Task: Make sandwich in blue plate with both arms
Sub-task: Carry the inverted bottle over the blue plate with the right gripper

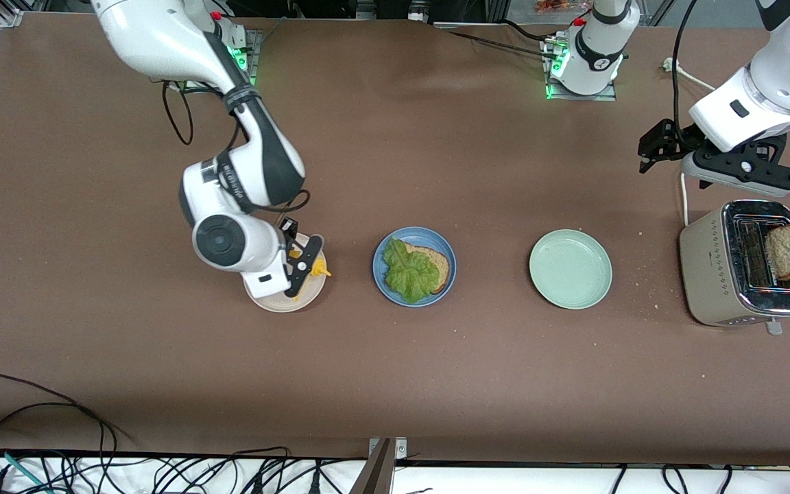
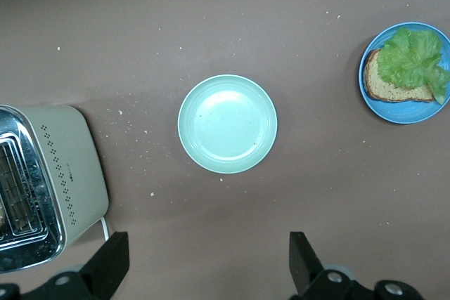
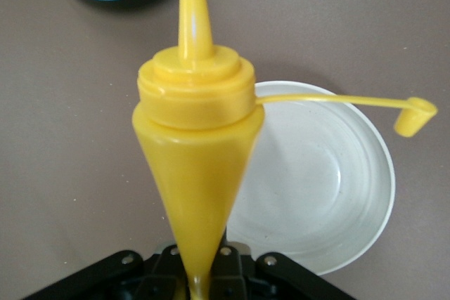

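Fingers of the right gripper (image 3: 193, 275) were clenched on a yellow squeeze bottle (image 3: 193, 145), cap off, over the beige plate (image 1: 284, 300). Left gripper (image 2: 204, 265) fingers hung released near the toaster (image 1: 714, 274), w/ toast (image 1: 787, 250) sticking up. Blue plate (image 1: 385, 285), mid-tabletop, held bread (image 1: 439, 264) & lettuce (image 1: 409, 271). Risks, imo: a tight squeeze could squirt sauce onto the tabletop; the thin pinch could let the bottle slip.
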Robot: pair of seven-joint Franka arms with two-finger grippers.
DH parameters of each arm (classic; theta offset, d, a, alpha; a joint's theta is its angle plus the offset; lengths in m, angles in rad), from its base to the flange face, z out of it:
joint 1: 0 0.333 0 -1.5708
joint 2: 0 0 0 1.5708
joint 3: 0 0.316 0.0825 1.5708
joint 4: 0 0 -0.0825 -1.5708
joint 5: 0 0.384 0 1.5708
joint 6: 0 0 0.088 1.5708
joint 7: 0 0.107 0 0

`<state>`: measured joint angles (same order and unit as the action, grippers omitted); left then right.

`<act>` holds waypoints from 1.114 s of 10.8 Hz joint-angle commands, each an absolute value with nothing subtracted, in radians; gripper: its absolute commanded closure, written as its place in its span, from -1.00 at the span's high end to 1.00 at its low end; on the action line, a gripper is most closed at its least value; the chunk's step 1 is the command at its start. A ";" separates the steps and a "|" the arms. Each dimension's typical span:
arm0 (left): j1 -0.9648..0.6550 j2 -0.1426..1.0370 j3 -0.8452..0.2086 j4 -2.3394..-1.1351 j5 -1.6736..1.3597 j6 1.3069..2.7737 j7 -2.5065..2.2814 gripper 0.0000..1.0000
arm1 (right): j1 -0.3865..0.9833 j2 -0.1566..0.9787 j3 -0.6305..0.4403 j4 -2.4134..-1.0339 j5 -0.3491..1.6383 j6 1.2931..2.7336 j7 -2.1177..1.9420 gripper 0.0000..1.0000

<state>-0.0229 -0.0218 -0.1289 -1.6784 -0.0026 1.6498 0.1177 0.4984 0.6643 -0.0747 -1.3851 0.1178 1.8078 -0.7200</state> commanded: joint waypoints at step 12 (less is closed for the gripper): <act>-0.025 -0.025 -0.124 -1.671 0.005 1.638 0.110 1.00 | 0.963 0.854 -0.253 -1.315 -0.224 1.778 -0.278 -1.00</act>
